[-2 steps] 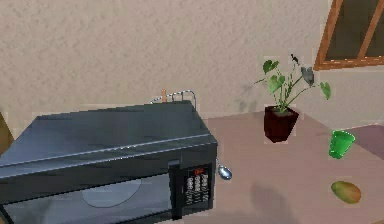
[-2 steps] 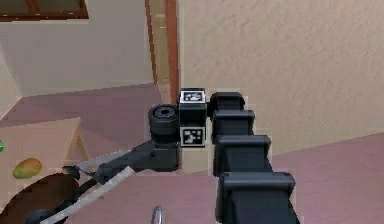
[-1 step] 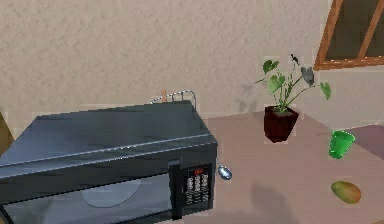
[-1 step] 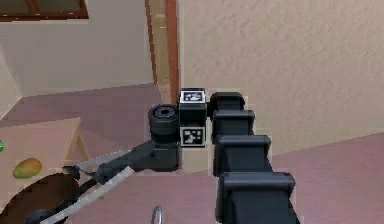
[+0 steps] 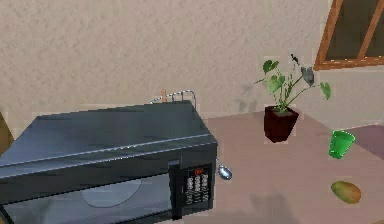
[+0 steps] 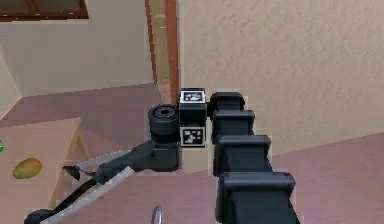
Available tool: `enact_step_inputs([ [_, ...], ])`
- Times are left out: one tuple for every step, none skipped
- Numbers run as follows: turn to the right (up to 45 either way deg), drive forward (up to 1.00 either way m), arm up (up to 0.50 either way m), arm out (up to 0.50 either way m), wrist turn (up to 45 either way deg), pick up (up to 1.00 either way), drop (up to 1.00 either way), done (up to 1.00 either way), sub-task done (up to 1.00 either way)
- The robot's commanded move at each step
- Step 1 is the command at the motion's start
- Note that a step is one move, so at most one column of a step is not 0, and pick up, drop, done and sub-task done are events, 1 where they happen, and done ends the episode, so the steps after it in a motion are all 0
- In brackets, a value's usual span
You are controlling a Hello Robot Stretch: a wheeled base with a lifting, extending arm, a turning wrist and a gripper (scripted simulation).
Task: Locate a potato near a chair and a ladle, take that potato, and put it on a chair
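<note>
Arm out by the counter corner, potato lying near the fingers

Forward view: the potato [image 5: 346,190], a yellowish oval, lies on the pinkish counter [image 5: 250,140] at the near right. There's a green cup [image 5: 341,143] just behind it and a potted plant [image 5: 283,100] farther back, and a big dark microwave [image 5: 100,160] sits at the near left. Arm side view: the arm [image 6: 245,170] reaches out and the gripper [image 6: 52,192] points left over the counter [image 6: 45,135] corner. The potato [image 6: 27,168] lies there near the fingers [image 6: 100,163], on their left. The gripper isn't holding anything.
</note>
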Motion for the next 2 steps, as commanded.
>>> enact_step_inputs([
  [0.0,0.0,0.0,-0.1,0.0,0.0,0.0,0.0,0.0],
  [0.0,0.0,0.0,0.0,0.0,0.0,0.0,1.0,0.0],
])
